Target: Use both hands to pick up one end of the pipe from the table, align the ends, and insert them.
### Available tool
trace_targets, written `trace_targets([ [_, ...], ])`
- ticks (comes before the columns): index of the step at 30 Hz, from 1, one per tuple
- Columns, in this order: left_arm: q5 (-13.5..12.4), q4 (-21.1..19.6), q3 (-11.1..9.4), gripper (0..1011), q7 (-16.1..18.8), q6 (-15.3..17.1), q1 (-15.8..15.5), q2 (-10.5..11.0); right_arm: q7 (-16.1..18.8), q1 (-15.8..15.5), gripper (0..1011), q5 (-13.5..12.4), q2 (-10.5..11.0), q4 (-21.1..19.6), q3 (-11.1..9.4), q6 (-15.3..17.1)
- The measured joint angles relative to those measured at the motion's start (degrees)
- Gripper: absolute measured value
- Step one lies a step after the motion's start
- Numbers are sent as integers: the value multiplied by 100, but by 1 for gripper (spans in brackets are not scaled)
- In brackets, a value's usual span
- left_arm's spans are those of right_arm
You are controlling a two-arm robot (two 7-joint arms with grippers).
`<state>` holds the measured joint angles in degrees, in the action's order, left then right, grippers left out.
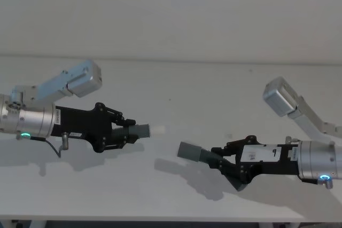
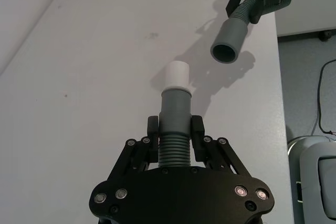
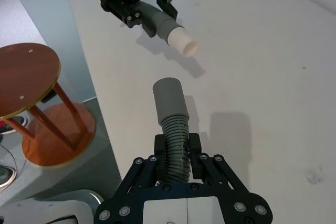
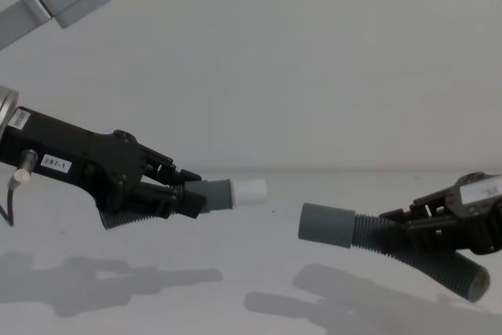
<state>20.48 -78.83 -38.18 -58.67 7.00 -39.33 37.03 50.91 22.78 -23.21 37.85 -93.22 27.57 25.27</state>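
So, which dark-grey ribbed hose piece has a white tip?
The hose piece in the left black pincer: its cuff ends in a white tip. The other piece, in the right pincer, ends plain grey.

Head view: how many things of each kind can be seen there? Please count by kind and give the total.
Pipe pieces: 2 (white-tipped piece, plain-cuff piece)
Grippers: 2 (left gripper, right gripper), each shut on one piece
Table: 1
Total: 5

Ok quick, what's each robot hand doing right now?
Left gripper: shut on the white-tipped pipe piece.
Right gripper: shut on the plain-cuff pipe piece.
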Motion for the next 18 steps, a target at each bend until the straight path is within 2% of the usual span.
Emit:
trace_targets([
  [18,74,31,-105,353,-43,0,-40,21,-61,190,265,-42,-105,143,144,19],
])
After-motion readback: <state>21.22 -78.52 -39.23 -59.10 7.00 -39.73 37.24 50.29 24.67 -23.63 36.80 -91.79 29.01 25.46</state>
